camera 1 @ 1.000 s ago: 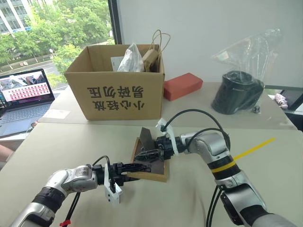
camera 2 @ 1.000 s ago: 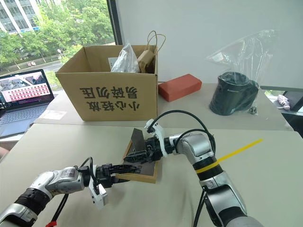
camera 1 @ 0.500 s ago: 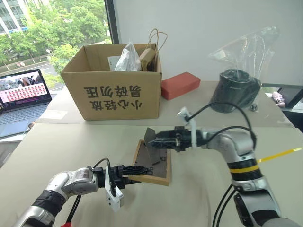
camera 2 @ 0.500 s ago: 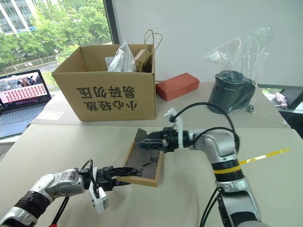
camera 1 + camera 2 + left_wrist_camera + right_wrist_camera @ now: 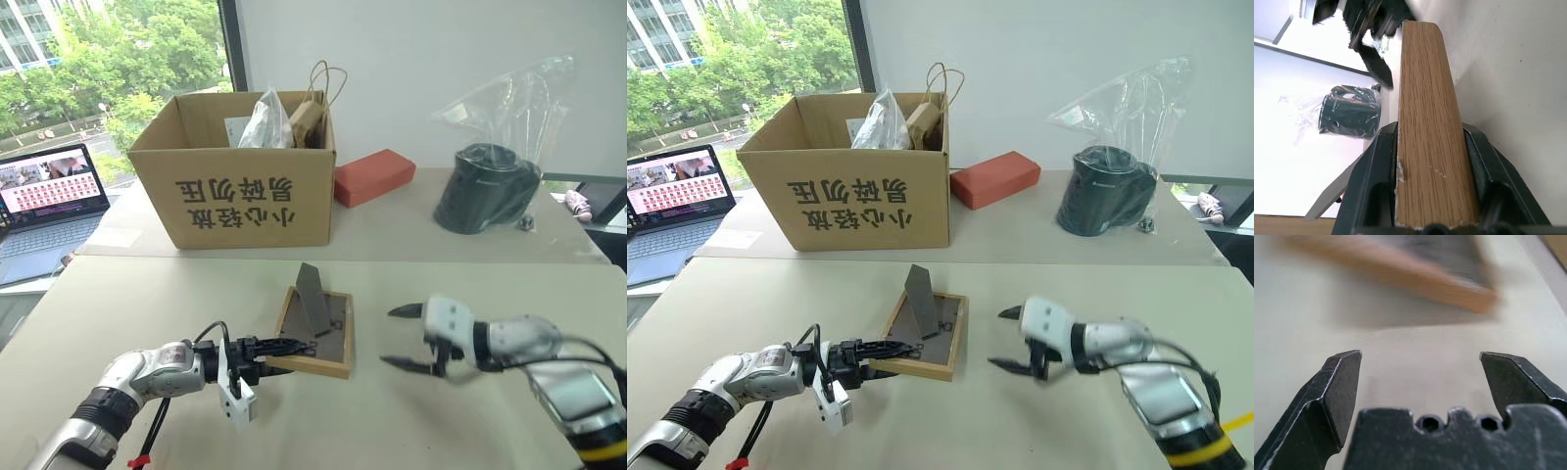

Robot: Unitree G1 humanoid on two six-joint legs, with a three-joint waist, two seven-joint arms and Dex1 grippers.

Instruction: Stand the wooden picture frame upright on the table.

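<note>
Left wrist view has the left jaws (image 5: 284, 349) clenched on the picture frame (image 5: 315, 333), holding its near edge face-down above the bench (image 5: 147, 304) with the stand (image 5: 313, 298) folded out. Right jaws (image 5: 406, 339) hang wide, released, just beside it, likely clear for the lift.

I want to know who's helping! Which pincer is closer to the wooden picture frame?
The left. The left pincer is clamped on the near edge of the wooden picture frame, while the right pincer hangs open beside the frame, apart from it.
</note>
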